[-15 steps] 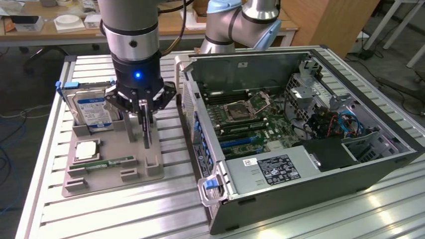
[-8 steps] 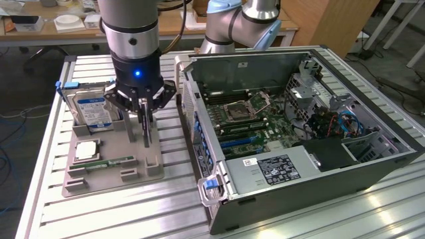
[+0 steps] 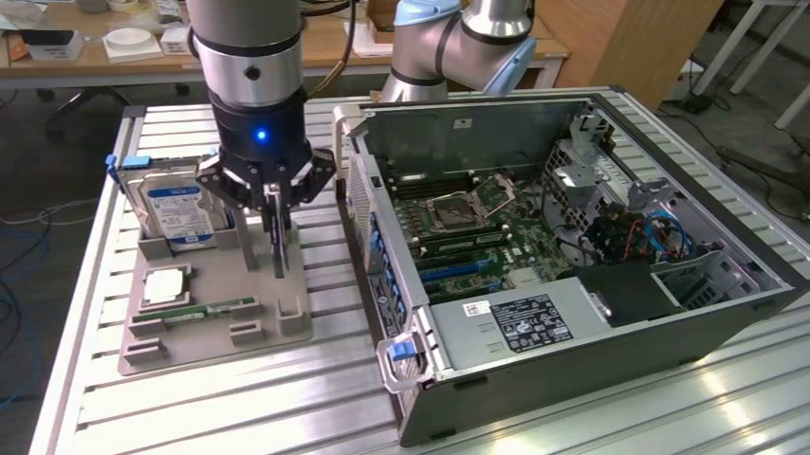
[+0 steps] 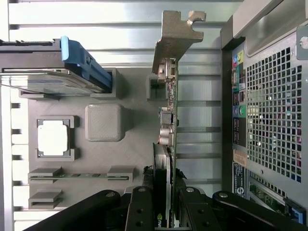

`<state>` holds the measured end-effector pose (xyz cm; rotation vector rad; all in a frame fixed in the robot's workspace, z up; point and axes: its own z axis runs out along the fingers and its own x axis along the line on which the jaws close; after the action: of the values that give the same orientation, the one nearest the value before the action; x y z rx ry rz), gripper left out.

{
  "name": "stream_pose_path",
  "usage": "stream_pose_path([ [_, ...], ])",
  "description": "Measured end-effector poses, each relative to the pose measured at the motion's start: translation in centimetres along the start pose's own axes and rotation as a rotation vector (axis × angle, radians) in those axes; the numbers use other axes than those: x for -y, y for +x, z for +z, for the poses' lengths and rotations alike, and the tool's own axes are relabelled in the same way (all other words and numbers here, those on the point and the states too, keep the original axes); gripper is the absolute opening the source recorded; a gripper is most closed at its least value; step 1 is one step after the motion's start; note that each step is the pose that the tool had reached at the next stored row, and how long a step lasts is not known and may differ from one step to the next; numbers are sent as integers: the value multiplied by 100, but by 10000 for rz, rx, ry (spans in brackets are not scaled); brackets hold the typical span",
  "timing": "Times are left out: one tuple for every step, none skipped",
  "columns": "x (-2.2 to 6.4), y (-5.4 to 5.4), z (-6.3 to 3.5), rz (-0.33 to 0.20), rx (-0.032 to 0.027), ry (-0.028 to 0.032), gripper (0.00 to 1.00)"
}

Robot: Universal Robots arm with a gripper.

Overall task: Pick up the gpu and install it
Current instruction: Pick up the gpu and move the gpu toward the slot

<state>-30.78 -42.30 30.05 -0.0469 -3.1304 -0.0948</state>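
**Table** (image 3: 76, 379): ribbed metal surface. It carries a grey tray (image 3: 209, 343) at the exterior view's left and an open computer case (image 3: 570, 351) at the exterior view's right. The two stand just beside each other.

**Tray, far left corner:** a hard drive (image 3: 177, 213) with a blue-white label stands on edge in its holder, with a blue handle (image 4: 84, 60) at one end. Nearer lies a processor chip (image 3: 166, 284), flat in a square recess. Nearer again, a slim green memory stick (image 3: 212, 308) lies in its slot.

**Tray, right part:** the gripper (image 3: 276, 201) points straight down over this area, with a blue light showing on its body. The jaws stand narrow, clamped on the upper edge of the gpu (image 3: 279, 245). The card hangs upright and edge-on below the fingers (image 4: 139, 207), with one finger on each face. Its silvery bracket (image 4: 175, 41) is at the end of the card away from the fingers. The card is between the tray's square block (image 4: 103, 121) and the case, and apart from both. Whether its lower edge touches the tray cannot be told.

**Case:** it lies on its side with the cover off. The panel facing the tray shows ports and a vent grille (image 4: 274, 110). Inside, the motherboard (image 3: 469, 227) is exposed, with blue and red cables (image 3: 633, 237) further to the right.
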Motion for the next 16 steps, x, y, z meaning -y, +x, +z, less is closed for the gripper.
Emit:
stream_pose_path([
  [0,0,-7,-1,0,-2,26],
  [-1,0,-14,-1,0,-4,26],
  [-1,0,-22,-1,0,-6,26],
  [-2,0,-29,-1,0,-9,26],
  [-2,0,-37,-1,-1,-11,26],
  [-3,0,-44,-1,-1,-13,26],
  [-3,1,-50,-1,0,-15,26],
  [-3,1,-57,-1,-1,-16,26],
  [-4,1,-63,0,0,-18,26],
  [-4,1,-69,-1,0,-20,26],
  [-5,1,-77,-1,-1,-23,26],
  [-5,1,-84,-1,-1,-25,26],
  [-5,1,-91,-1,-1,-28,26],
  [-6,1,-98,-1,-1,-31,26],
  [-6,1,-105,-1,-1,-34,26],
  [-7,1,-112,-1,-1,-37,26],
])
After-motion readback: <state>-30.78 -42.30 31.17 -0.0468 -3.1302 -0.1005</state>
